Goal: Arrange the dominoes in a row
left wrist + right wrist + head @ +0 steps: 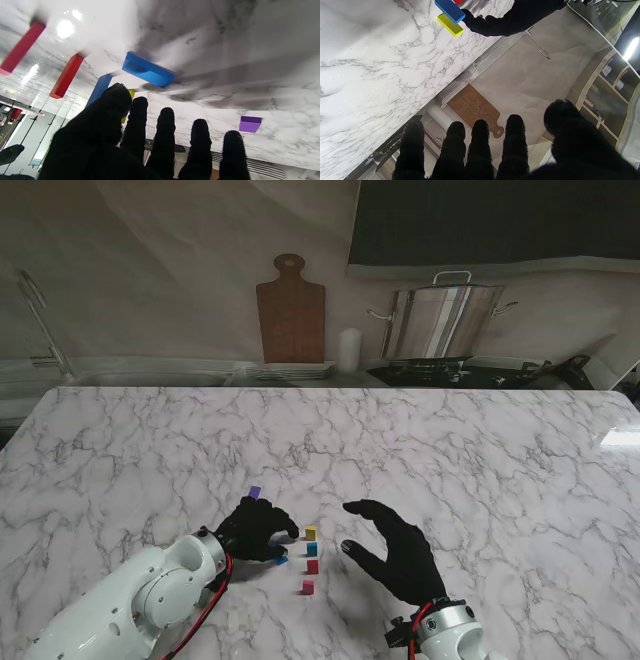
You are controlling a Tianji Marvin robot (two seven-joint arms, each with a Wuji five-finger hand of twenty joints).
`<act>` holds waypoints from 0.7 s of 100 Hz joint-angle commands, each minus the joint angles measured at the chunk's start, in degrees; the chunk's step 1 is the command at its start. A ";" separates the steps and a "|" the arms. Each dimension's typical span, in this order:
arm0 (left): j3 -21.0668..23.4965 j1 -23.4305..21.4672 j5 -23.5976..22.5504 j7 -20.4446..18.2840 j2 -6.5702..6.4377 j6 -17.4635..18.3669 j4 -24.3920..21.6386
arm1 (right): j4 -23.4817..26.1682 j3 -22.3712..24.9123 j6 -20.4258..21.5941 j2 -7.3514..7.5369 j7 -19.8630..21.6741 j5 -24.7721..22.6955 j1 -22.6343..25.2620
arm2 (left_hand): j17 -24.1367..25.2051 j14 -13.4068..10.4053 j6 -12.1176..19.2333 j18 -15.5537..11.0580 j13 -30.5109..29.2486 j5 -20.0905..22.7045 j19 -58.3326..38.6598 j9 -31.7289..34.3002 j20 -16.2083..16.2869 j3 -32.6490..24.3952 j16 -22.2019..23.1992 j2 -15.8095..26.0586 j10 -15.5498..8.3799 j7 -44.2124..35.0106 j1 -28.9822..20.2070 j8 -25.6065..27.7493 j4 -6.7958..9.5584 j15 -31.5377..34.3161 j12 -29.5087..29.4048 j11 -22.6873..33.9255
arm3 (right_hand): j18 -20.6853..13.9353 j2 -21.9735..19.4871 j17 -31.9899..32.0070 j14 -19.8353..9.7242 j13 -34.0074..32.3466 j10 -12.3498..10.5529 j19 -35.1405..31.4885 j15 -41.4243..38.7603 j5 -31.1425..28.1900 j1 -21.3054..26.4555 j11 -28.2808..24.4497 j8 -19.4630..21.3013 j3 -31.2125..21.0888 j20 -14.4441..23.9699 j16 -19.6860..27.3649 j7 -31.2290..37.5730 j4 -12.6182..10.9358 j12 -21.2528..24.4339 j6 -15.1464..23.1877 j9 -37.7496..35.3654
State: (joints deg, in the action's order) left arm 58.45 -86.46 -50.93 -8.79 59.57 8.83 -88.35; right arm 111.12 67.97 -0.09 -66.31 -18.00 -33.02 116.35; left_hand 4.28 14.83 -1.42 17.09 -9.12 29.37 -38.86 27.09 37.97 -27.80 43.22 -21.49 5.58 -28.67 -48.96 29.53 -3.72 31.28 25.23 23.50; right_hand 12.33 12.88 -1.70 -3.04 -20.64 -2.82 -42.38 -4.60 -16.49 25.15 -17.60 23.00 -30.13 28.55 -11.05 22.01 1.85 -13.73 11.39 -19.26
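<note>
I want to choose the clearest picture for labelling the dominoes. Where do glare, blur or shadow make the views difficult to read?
Left wrist view: bright glare on the marble beside the red domino, the blue lying domino slightly soft, a broad dark shadow across the table. Stand view: evenly lit, one reflection at the table's right edge, dominoes tiny. Right wrist view: sharp marble, and a bright lamp.

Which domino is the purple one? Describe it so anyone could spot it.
On the marble table, find the left hand. The purple domino stands just beyond its fingers, farther from me. It stands alone, apart from the row of yellow, blue and red dominoes to the hand's right.
</note>
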 commanded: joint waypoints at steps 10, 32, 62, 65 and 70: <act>1.44 -0.82 -0.05 -2.20 -0.83 2.22 0.07 | 0.23 0.05 -0.22 -0.01 0.07 0.00 0.39 | 1.27 0.83 1.92 -1.12 2.49 -2.62 2.25 -4.16 1.29 -0.97 -0.89 0.22 0.63 1.90 -1.42 -1.66 1.36 -1.59 -0.16 -1.72 | 0.19 1.13 -0.23 -0.06 -1.25 -0.16 -1.00 -1.14 0.10 -0.84 -0.86 0.28 -0.98 0.61 -0.46 0.42 -0.58 -0.37 0.82 -0.46; 3.92 -2.43 -2.29 -3.08 -1.40 6.84 -0.62 | 0.32 0.13 -0.29 -0.02 0.07 0.03 0.45 | 1.12 0.61 2.74 -1.39 2.92 -3.83 3.46 -5.80 1.64 -1.87 -2.00 -0.25 0.45 3.27 -1.63 -2.45 1.25 -3.00 -0.87 -2.87 | 0.21 1.15 -0.27 0.05 -1.23 -0.19 -1.14 -1.12 0.06 -0.81 -0.86 0.27 -1.03 0.68 -0.46 0.43 -0.56 -0.37 0.82 -0.44; 3.94 -2.51 -7.28 -0.58 -1.79 9.54 0.56 | 0.36 0.11 -0.30 -0.02 0.05 -0.03 0.49 | 0.77 0.19 3.45 -1.44 2.61 -5.34 2.41 -7.45 2.37 -4.74 -2.30 -1.97 0.12 2.69 -2.11 -2.17 0.87 -2.56 -1.22 -2.64 | 0.21 1.23 -0.47 0.11 -1.34 -0.14 -1.45 -1.17 0.06 -0.78 -0.86 0.28 -1.11 0.81 -0.47 0.45 -0.55 -0.37 0.85 -0.43; 3.82 -2.46 -7.58 -0.28 -1.81 9.74 0.74 | 0.37 0.11 -0.31 -0.02 0.04 -0.02 0.49 | 0.69 0.12 3.64 -1.46 2.57 -5.68 2.07 -7.80 2.36 -5.67 -2.36 -2.46 -0.03 1.54 -2.00 -1.44 0.70 -2.39 -1.25 -2.45 | 0.22 1.21 -0.45 0.07 -1.36 -0.11 -1.47 -1.18 0.05 -0.79 -0.88 0.28 -1.13 0.82 -0.47 0.46 -0.55 -0.37 0.85 -0.45; 3.60 -2.36 -8.07 0.19 -1.85 10.05 1.04 | 0.36 0.12 -0.33 -0.03 0.03 -0.01 0.48 | 0.71 0.00 4.00 -1.47 2.50 -7.46 1.41 -8.36 2.15 -6.99 -2.50 -3.12 -0.13 -1.82 -1.66 1.31 0.36 -2.14 -1.22 -2.03 | 0.22 1.19 -0.50 0.08 -1.46 -0.11 -1.54 -1.23 0.06 -0.79 -0.89 0.28 -1.15 0.85 -0.49 0.46 -0.55 -0.37 0.79 -0.46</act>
State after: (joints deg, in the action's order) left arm 62.51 -88.93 -58.32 -8.32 57.85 18.32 -88.02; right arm 111.28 68.07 -0.12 -66.31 -17.96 -32.98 116.49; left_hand 4.79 14.77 0.87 16.52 -7.78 24.67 -36.29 21.89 39.08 -32.06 41.29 -22.01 5.84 -27.98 -49.70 28.16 -3.72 28.59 24.45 20.71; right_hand 12.34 12.89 -1.88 -3.03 -20.64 -2.82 -43.00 -4.60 -16.49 25.15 -17.60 23.00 -30.14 28.58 -11.06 22.01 1.85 -13.73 11.39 -19.26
